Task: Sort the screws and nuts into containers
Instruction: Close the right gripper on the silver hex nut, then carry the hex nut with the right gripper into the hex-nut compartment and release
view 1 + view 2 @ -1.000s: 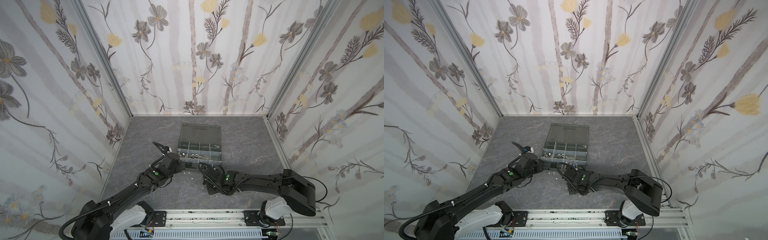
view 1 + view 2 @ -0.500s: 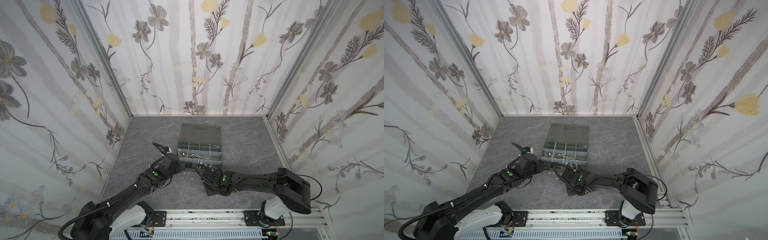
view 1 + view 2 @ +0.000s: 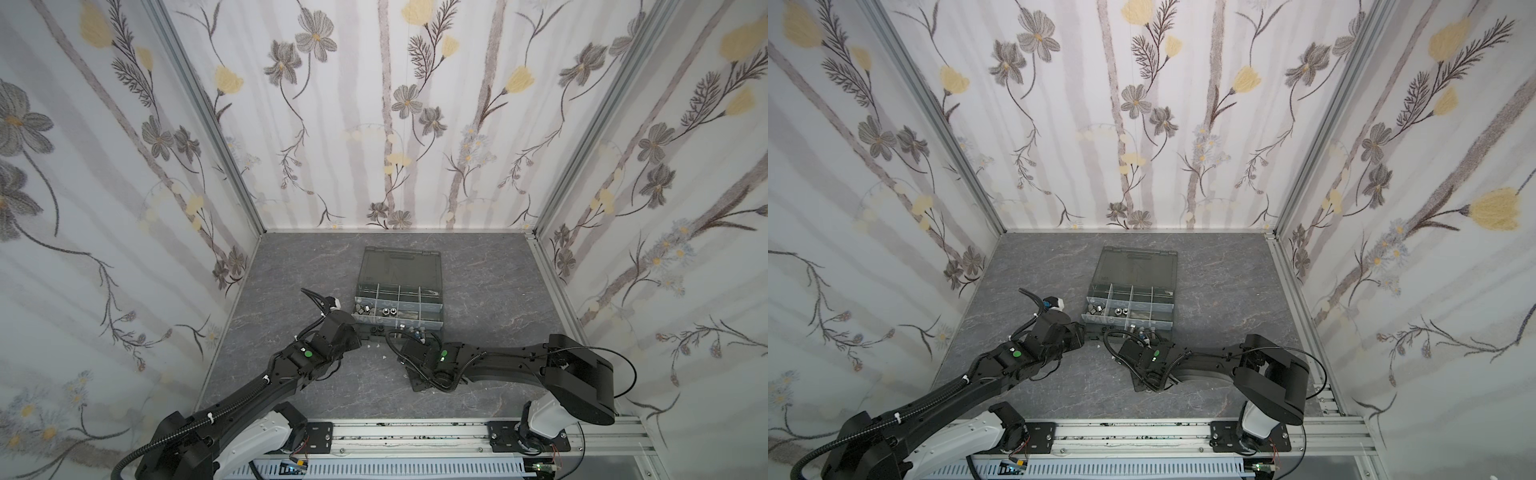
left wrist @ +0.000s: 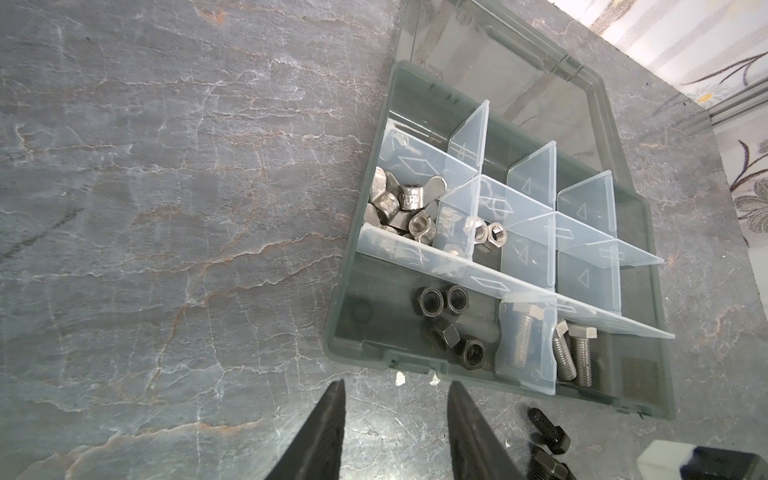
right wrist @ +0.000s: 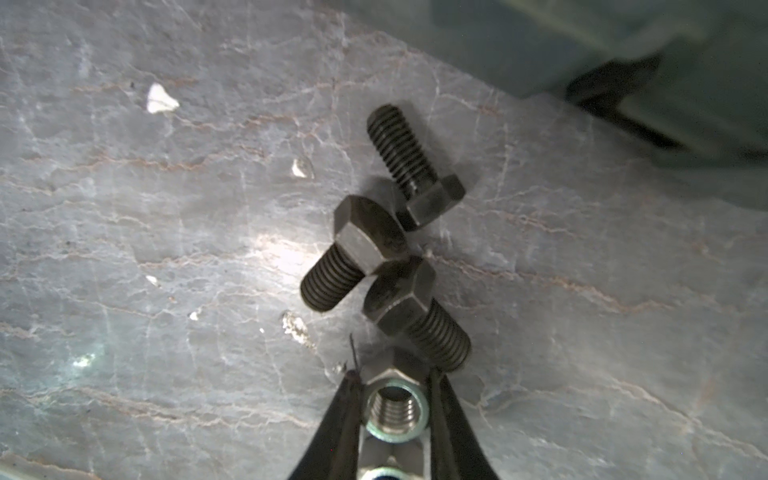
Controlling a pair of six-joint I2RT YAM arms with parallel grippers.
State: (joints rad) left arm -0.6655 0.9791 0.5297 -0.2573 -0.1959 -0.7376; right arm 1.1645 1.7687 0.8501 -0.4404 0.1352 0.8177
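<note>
In the right wrist view my right gripper (image 5: 394, 386) is shut on a silver hex nut (image 5: 395, 409), low over the table. Three black screws (image 5: 353, 253) lie touching just ahead of it. My left gripper (image 4: 397, 382) stands open with nothing in it, in front of the organiser case (image 4: 345, 291). Inside the containers lie wing nuts (image 4: 399, 203), silver hex nuts (image 4: 488, 235), black nuts (image 4: 449, 320) and silver screws (image 4: 575, 353). Both top views show the case (image 3: 399, 266) (image 3: 1133, 266) mid-table, with my left gripper (image 3: 362, 332) and right gripper (image 3: 398, 337) at its near edge.
Small white chips (image 5: 160, 99) dot the grey stone-patterned table. The case's smoky lid (image 4: 519, 62) lies open flat behind the compartments. Flowered walls close in the table on three sides, and a metal rail (image 3: 415, 436) runs along the front.
The right gripper's jaws have closed onto the silver nut, and the right arm has shifted slightly left. The left arm has shifted slightly left and toward the front.
</note>
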